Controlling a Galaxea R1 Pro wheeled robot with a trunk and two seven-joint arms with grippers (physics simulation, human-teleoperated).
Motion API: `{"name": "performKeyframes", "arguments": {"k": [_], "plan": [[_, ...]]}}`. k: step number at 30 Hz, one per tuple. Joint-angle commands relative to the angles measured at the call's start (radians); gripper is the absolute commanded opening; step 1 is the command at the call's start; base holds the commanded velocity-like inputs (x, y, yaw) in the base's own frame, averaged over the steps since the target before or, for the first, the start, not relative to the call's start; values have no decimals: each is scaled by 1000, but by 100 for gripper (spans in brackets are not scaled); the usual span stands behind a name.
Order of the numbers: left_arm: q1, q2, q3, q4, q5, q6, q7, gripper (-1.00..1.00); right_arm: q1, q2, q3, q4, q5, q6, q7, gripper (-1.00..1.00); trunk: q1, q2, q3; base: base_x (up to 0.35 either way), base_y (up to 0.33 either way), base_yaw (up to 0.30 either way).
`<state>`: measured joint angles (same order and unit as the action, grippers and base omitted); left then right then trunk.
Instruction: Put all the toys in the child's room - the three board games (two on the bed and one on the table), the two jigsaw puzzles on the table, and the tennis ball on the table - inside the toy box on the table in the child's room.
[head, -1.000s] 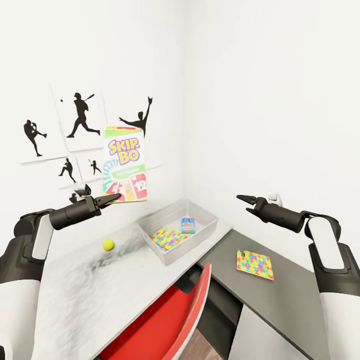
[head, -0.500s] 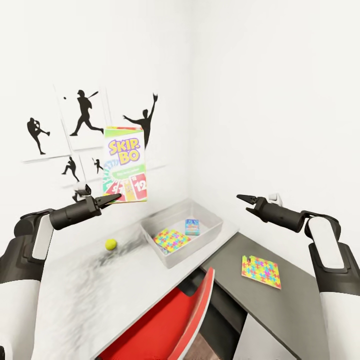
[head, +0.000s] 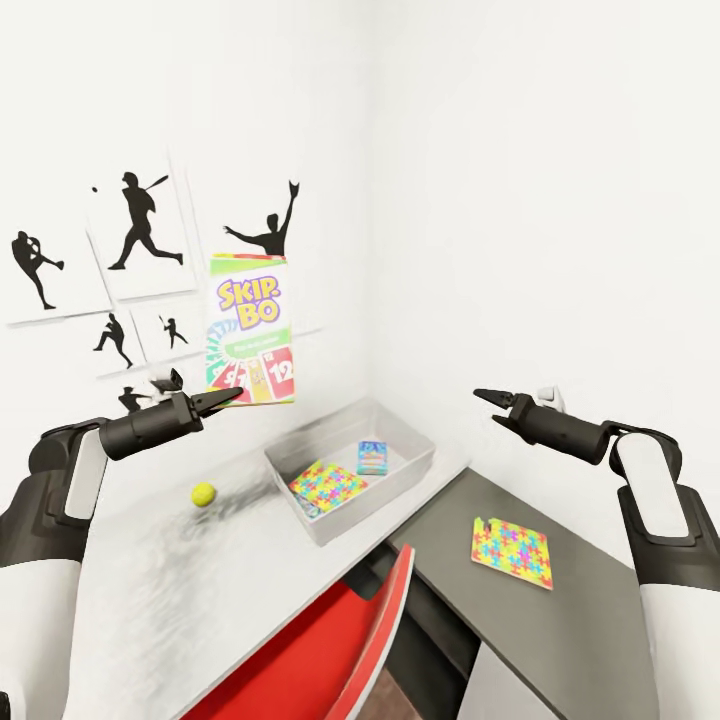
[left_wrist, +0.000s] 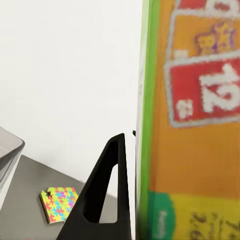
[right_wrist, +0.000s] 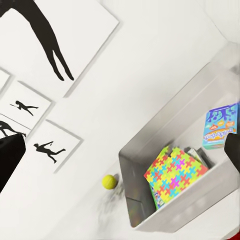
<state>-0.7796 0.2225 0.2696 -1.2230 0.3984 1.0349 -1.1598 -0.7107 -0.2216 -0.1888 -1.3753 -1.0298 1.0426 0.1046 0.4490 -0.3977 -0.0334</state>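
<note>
The table (head: 180, 600) is a pale surface below both grippers, with a darker grey desk (head: 580, 620) adjoining it under the right arm. A red chair (head: 330, 650) sits at the table's near edge, below and between the two grippers.

The toy box (head: 415, 452), a grey open bin, stands on the table below and between the fingertips of the two grippers. It contains a jigsaw puzzle (head: 328, 486) and a small blue game box (head: 372, 457).

The Skip-Bo box (head: 250, 328) is held upright in the air, well above the table. The left gripper (head: 222, 398) clamps its lower edge; one finger (left_wrist: 107, 192) lies flat against the box face.

A second puzzle (head: 511, 552) lies flat on the desk, below the right gripper (head: 492, 402), whose fingers are spread wide and hold nothing.

The tennis ball (head: 204, 494) rests on the table below the left fingers, near the toy box but apart from it.
</note>
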Motion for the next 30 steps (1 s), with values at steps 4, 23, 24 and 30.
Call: {"name": "performKeyframes", "arguments": {"k": [4,23,24,30], "plan": [[-1,-3,1,0,1,5,-3,-100,-1,0,-1,-1,10,5,10,100,1,-2,-2,139,-52,0],[-5,-16,2,0,2,5,-2,-100,-1,-1,-1,0,10,5,11,100,1,-2,-26,59,-3,0],[-6,-16,1,0,3,5,0,-100,-1,0,-1,0,10,5,11,100,1,-2,-28,0,0,0],[-57,-14,2,50,5,7,87,-100,-1,0,-1,-1,10,5,12,100,1,-2,-37,0,0,0]]}}
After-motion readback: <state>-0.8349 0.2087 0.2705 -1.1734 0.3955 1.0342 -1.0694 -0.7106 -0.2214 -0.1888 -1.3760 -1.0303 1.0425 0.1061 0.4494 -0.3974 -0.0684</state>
